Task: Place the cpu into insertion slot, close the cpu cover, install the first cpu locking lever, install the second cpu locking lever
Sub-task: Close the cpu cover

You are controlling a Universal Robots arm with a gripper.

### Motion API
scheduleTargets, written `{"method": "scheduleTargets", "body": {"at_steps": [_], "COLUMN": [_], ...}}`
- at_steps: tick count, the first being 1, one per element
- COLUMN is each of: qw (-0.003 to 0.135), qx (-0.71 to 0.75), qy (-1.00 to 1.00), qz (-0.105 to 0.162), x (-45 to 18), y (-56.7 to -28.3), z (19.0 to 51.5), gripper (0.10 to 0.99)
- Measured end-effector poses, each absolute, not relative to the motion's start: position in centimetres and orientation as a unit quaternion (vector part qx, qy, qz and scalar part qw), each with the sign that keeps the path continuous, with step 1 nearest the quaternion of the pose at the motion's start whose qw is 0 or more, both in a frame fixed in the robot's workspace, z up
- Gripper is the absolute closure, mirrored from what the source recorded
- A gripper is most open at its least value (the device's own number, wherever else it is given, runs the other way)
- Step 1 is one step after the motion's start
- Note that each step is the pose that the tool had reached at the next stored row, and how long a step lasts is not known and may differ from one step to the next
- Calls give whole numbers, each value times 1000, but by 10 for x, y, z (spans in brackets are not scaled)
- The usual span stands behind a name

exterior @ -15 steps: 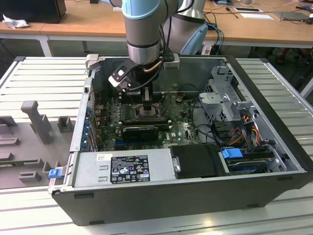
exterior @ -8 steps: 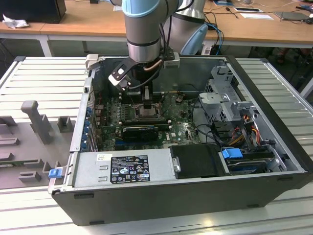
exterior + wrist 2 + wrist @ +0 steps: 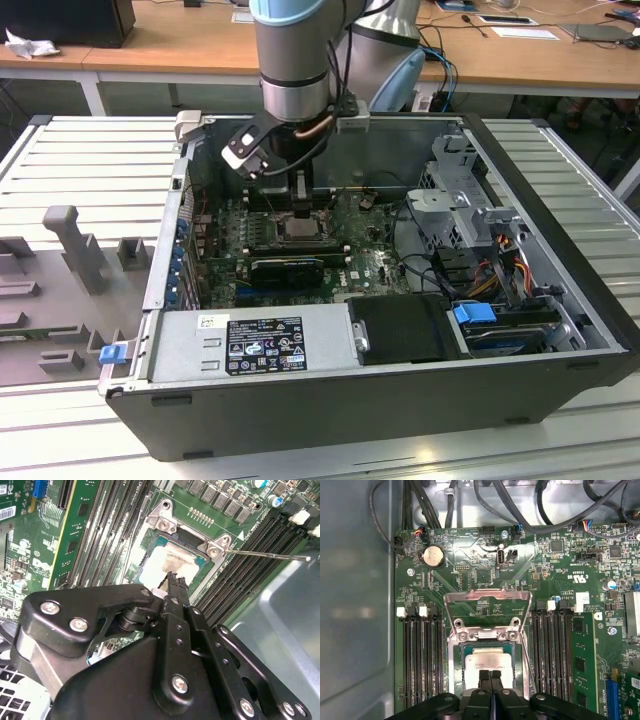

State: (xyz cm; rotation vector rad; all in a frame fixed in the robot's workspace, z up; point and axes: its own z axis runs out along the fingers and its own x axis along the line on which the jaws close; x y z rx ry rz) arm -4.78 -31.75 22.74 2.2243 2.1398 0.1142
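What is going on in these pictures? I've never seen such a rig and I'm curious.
A robot arm reaches down into an open computer case lying on a slatted table. The exterior view comes from a camera off the arm. Both wrist views come from cameras riding on the arm, looking past its black gripper at the green circuit board. The gripper is shut and holds nothing. Its tips are at a small square chip that lies in its socket, though I cannot tell if they touch. The socket's metal cover frame stands flipped open.
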Motion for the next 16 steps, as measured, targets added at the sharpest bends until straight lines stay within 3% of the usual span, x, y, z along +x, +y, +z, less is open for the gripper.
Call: {"method": "scheduleTargets", "body": {"at_steps": [16], "qw": [27], "qx": [720], "qy": [693], "qz": [37], "x": [-44], "y": [-318], "z": [233], "gripper": [980]}}
